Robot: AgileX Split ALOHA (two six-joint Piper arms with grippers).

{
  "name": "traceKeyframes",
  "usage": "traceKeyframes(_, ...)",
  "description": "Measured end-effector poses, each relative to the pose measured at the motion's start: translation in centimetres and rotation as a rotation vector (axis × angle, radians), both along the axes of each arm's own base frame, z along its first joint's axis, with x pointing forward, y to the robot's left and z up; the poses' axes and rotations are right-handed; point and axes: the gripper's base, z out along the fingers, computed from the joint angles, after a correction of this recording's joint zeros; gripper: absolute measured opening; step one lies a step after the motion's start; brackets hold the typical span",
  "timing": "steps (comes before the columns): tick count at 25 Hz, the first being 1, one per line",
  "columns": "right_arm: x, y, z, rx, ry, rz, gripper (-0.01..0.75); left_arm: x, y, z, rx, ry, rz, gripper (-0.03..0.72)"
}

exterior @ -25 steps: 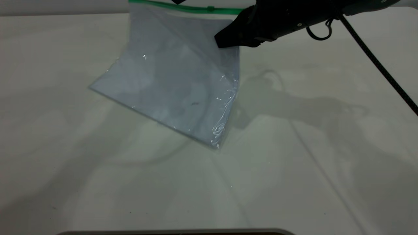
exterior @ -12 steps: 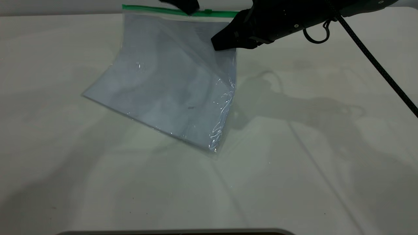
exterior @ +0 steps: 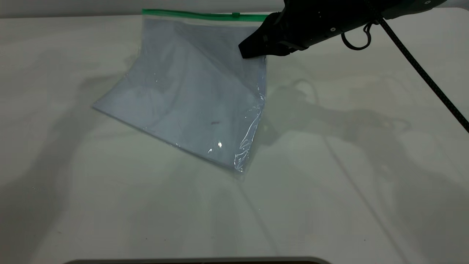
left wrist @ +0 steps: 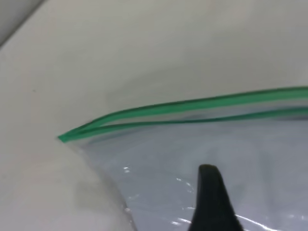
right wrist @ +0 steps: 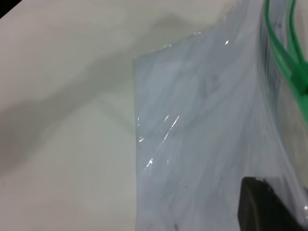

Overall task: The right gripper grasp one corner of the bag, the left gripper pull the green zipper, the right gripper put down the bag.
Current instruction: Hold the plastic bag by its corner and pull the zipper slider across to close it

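The right gripper [exterior: 253,49] is reaching in from the far right of the table [exterior: 329,183], its fingers pinched onto the corner of the bag [exterior: 262,25] and holding that end up off the surface; a black cable [exterior: 421,71] is trailing from its body toward the right edge. The bag [exterior: 190,91] is hanging tilted near the far middle of the table — its near edge is resting on the tabletop, its far edge is lifted; pale sheets are showing through the clear plastic, though nothing on them can be read. The green zipper [exterior: 190,15] is running along the raised far edge, with its small slider tab [exterior: 236,15] sitting toward the right end, near the held corner; in the left wrist view the two green tracks [left wrist: 192,111] are standing slightly apart. The left gripper [left wrist: 211,202] is showing only as one dark fingertip over the plastic — how far its fingers are spread cannot be told.
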Motion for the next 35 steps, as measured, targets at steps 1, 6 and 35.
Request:
traceKeyframes(1,0.0,0.0,0.0,-0.004,0.000,0.006,0.034,0.0,-0.3,0.0,-0.020,0.008,-0.045,0.517)
traceKeyframes(6,-0.4,0.1,0.0,0.001,-0.004,0.057,0.034,-0.7,-2.7,0.4,-0.095,-0.005,-0.304,0.461)
traceKeyframes(35,-2.9,0.5,0.0,0.011,0.083,0.331,0.034,-5.9,-9.2,-0.3,-0.074,0.104,-0.803,0.449)
